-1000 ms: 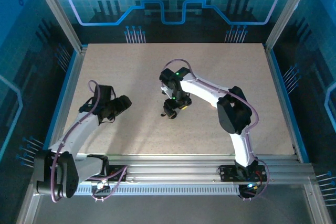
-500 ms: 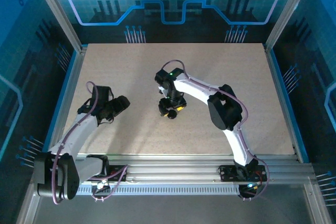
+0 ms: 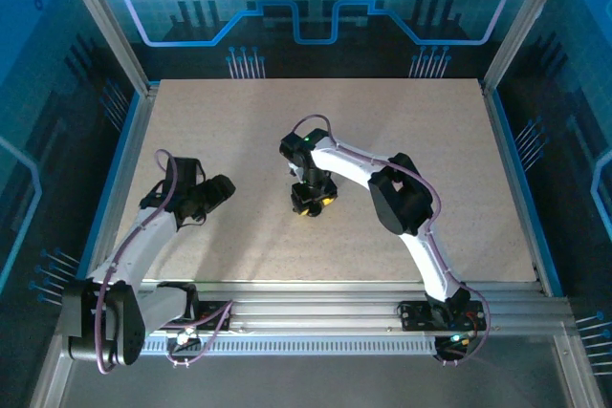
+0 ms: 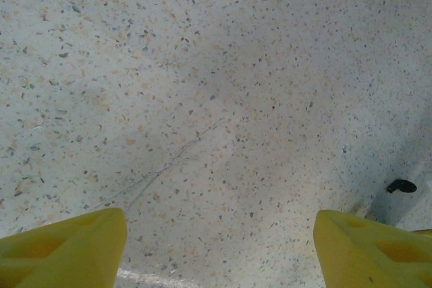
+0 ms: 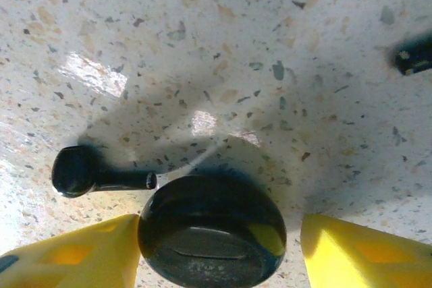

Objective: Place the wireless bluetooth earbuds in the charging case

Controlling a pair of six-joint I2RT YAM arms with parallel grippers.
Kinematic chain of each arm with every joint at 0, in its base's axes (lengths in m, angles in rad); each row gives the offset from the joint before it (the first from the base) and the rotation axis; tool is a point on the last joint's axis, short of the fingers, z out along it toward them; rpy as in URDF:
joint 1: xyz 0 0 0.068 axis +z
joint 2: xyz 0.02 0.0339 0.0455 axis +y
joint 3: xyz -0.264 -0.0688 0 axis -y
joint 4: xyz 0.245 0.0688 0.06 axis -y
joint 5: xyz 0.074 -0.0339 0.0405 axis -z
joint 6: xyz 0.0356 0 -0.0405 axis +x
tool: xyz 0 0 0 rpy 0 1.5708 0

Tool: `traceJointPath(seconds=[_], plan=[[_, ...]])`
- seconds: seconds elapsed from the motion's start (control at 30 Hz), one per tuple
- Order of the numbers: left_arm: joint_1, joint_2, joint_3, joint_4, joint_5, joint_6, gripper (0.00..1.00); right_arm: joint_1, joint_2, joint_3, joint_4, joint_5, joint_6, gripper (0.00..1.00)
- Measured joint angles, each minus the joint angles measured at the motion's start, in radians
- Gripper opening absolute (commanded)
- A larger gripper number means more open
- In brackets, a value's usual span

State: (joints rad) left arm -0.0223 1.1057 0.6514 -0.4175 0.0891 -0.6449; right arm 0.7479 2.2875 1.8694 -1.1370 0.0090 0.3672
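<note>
— What's new?
— The right gripper (image 3: 310, 202) has come down over the charging case (image 5: 210, 234). Its yellow fingers stand apart on either side, one touching and a gap at the other, so nothing is pinched yet (the lid looks down, though that's hard to tell).
— So no bud is in?
— I'd judge not. One dark earbud (image 5: 77, 172) lies just beside the case. Another dark piece (image 5: 413, 56), perhaps the second, lies well apart beyond.
— Anything in the way?
— That near bud crowds one finger. The left gripper (image 4: 219, 234) hangs spread over the table (image 4: 202, 65), holding nothing.
</note>
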Motion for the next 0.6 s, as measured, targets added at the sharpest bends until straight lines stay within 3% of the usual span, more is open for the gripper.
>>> traceJointPath(seconds=[0.13, 0.27, 0.6], plan=[[0.000, 0.000, 0.000, 0.000, 0.000, 0.000, 0.74, 0.000, 0.000, 0.000, 0.001, 0.014, 0.000, 0.62], [0.000, 0.000, 0.000, 0.000, 0.000, 0.000, 0.74, -0.001, 0.002, 0.000, 0.002, 0.014, 0.004, 0.55], [0.000, 0.000, 0.000, 0.000, 0.000, 0.016, 0.73, -0.001, 0.003, -0.002, 0.005, 0.014, 0.003, 0.53]])
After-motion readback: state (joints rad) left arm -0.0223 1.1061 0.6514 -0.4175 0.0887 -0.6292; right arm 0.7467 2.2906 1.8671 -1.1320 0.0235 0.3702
